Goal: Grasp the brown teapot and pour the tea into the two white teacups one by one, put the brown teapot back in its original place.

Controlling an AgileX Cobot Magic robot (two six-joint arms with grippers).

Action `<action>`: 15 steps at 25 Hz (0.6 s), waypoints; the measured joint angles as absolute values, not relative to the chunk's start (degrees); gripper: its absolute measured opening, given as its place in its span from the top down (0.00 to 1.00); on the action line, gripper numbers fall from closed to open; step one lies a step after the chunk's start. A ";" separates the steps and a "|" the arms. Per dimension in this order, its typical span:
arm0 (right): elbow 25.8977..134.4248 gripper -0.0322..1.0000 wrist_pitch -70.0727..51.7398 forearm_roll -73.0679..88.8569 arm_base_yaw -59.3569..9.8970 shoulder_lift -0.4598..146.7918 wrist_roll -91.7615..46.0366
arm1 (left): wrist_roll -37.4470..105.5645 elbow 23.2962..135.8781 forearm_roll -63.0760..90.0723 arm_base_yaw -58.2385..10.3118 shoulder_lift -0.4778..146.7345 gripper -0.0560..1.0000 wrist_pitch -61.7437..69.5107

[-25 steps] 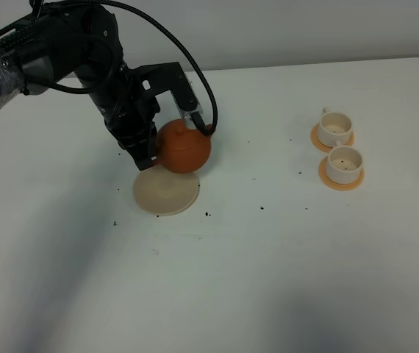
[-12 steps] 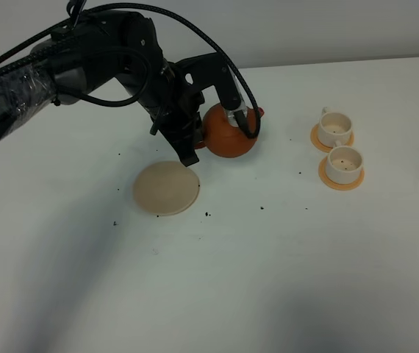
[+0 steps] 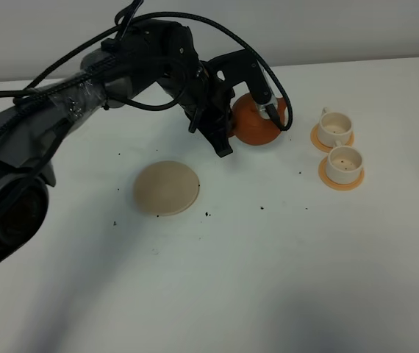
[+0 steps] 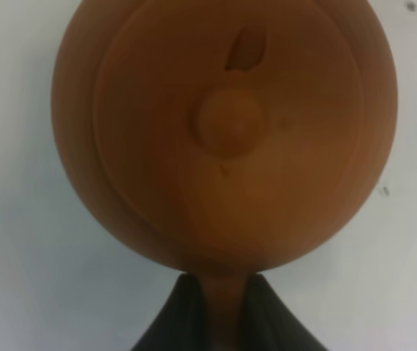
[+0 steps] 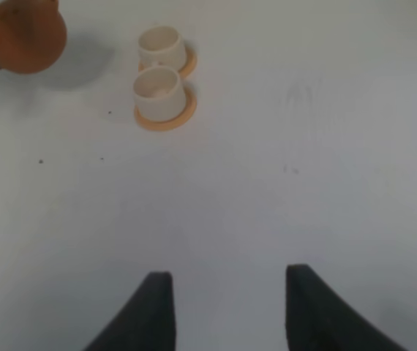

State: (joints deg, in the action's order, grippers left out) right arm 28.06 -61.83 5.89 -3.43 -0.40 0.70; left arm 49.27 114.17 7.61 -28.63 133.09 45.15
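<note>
My left claw [image 3: 228, 131] is clenched on the small squat reddish-brown clay teapot [image 3: 255, 126], and my wrist camera shows how: two dark fingers [image 4: 175, 322] pinch the loop handle [image 4: 224, 292] from either side, with the round knobbed lid [image 4: 230, 124] facing straight up at the lens, so the pot rides upright. It hangs over the white table [image 3: 268, 279], well apart from the round flat cream-beige coaster [image 3: 166, 188], which lies bare. The pot is near the two small white cylindrical teacups, each on its own orange round saucer; the farther teacup [image 3: 334, 126] is the closer of the pair to it, though pot and cup are not touching. The nearer teacup [image 3: 344, 162] stands just beside its twin. Over on the other side, my right claw [image 5: 227, 278] is partly open above bare table, gripping nothing, its two dark fingers [image 5: 153, 307] apart.
</note>
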 joint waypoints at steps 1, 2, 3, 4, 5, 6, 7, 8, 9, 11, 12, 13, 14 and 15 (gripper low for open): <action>28.06 0.61 -61.83 5.89 -3.43 -0.40 0.70 | 49.19 115.90 7.48 -28.83 134.20 0.83 45.21; 28.06 0.61 -61.83 5.89 -3.43 -0.40 0.70 | 49.12 117.37 7.33 -28.99 135.34 0.83 45.21; 28.06 0.61 -61.83 5.89 -3.43 -0.40 0.70 | 49.12 119.06 6.92 -29.27 136.45 0.83 45.26; 28.06 0.61 -61.83 5.89 -3.43 -0.40 0.70 | 49.06 120.71 6.39 -29.60 137.33 0.83 45.33; 28.06 0.61 -61.83 5.89 -3.43 -0.40 0.70 | 49.01 122.00 5.82 -29.89 138.38 0.83 45.58; 28.06 0.61 -61.83 5.89 -3.43 -0.40 0.70 | 48.93 123.49 4.94 -30.19 139.38 0.83 45.81; 28.06 0.61 -61.83 5.89 -3.43 -0.40 0.70 | 48.89 124.89 4.15 -30.51 140.37 0.83 46.03; 28.06 0.61 -61.83 5.89 -3.43 -0.40 0.70 | 48.84 126.10 3.02 -30.80 141.16 0.83 46.08; 28.06 0.61 -61.83 5.89 -3.43 -0.40 0.70 | 48.87 127.00 1.97 -31.10 142.10 0.83 46.19; 28.06 0.61 -61.83 5.89 -3.43 -0.40 0.70 | 48.87 128.90 0.40 -31.42 143.64 0.83 46.52; 28.06 0.61 -61.83 5.89 -3.43 -0.40 0.70 | 48.87 129.62 -0.31 -31.55 144.31 0.83 46.56; 28.06 0.61 -61.83 5.89 -3.43 -0.40 0.70 | 48.82 130.07 -1.15 -31.66 144.78 0.83 46.56; 28.06 0.61 -61.83 5.89 -3.43 -0.40 0.70 | 48.82 130.43 -1.78 -31.83 145.12 0.83 46.50; 28.06 0.61 -61.83 5.89 -3.43 -0.40 0.70 | 48.82 130.69 -2.78 -32.04 145.28 0.83 46.43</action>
